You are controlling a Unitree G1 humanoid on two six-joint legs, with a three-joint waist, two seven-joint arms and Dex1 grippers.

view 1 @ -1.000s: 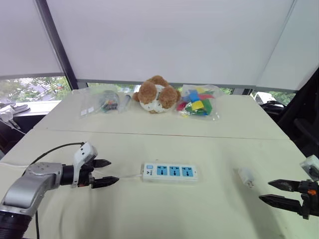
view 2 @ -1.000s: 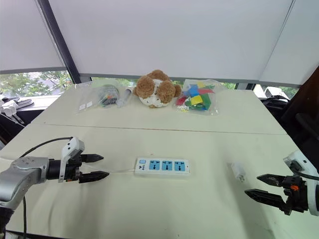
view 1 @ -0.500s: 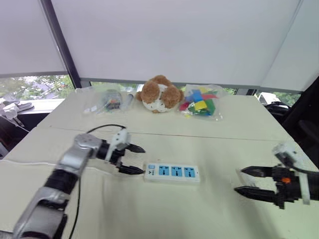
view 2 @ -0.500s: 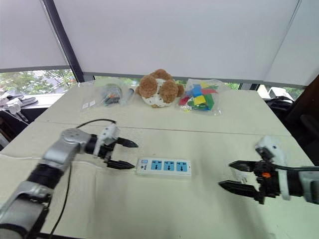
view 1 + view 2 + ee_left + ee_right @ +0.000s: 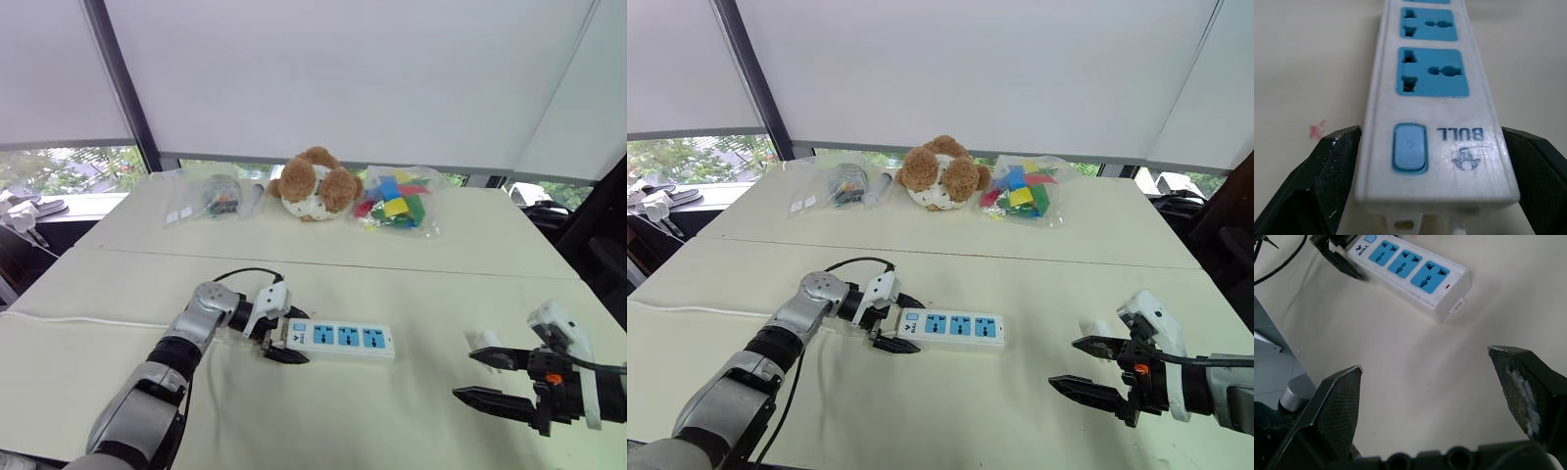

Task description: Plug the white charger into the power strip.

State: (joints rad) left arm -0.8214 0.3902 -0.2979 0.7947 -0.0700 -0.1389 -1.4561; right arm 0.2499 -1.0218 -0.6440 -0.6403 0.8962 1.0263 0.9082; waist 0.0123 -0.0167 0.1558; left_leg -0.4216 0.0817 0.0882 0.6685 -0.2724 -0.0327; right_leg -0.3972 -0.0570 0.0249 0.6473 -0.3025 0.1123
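White charger: we find it on the table, right side, well apart from the power strip. Power strip: flat, mid-table, sockets up. Left gripper: fingers wide, straddling the strip's switch end, close against both sides; we cannot tell if they press. Right gripper: fingers wide, empty, just beside the charger. Teddy bear: far edge.

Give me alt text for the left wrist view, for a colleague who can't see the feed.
The left gripper straddles the switch end of the white power strip, one black finger on each side, on a cream table. A blue switch and the BULL logo are nearest the camera, with blue sockets beyond.
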